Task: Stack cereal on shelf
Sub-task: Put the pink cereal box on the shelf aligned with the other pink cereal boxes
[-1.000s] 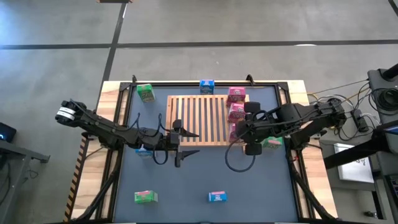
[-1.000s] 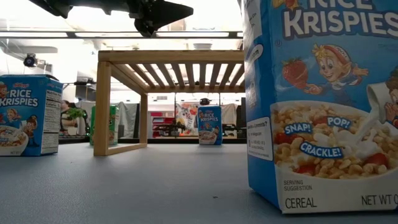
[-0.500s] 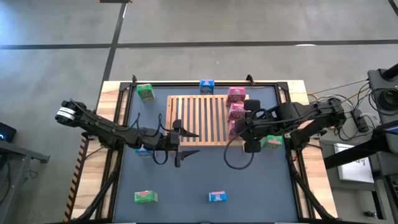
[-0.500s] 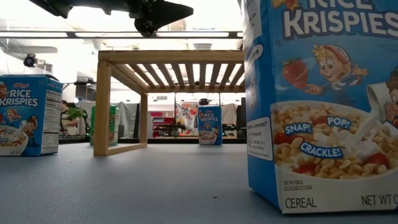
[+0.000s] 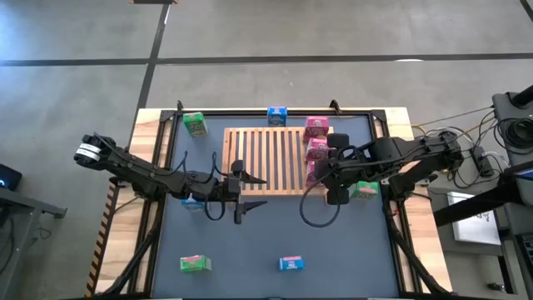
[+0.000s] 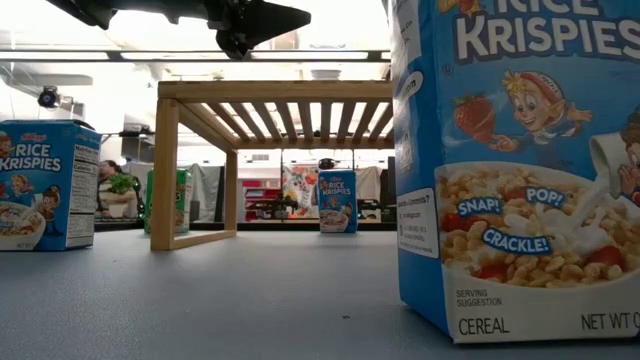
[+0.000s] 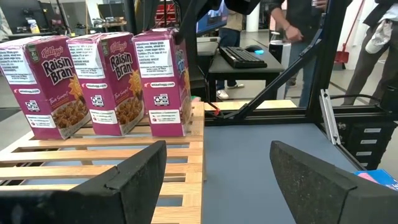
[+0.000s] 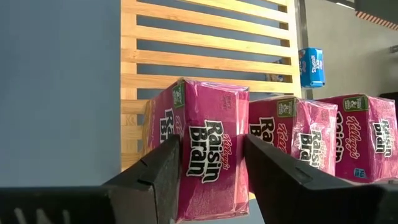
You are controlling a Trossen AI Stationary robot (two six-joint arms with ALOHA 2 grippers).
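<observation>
**Cereal: three pink boxes lined up on the shelf, six more waiting**

High view: The cereal is split between the shelf [image 5: 268,160] and the dark surface [image 5: 250,242]. Three pink boxes [image 5: 316,150] stand in a row along the shelf's right edge, likely packed tight to leave the remaining slats free. The right end effector [image 5: 323,173] sits at the nearest pink box. The left end effector [image 5: 254,192] hovers at the shelf's front edge, carrying nothing. Loose boxes stand around: a green box [image 5: 195,124] and a blue box [image 5: 277,115] behind the shelf, another green box [image 5: 195,263] and another blue box [image 5: 291,263] in front.

Low view: The shelf [image 6: 270,100] stands on legs, so the boxes go on its slatted top. A large blue box [image 6: 515,160] stands close to the camera.

Left wrist view: The left fingers [image 7: 134,180] are spread wide with nothing between them, facing the pink row [image 7: 106,81].

Right wrist view: The right fingers [image 8: 155,171] flank the end pink box [image 8: 202,146]. Whether they pinch it or have just let go, I cannot tell; it stands upright on the slats.
</observation>
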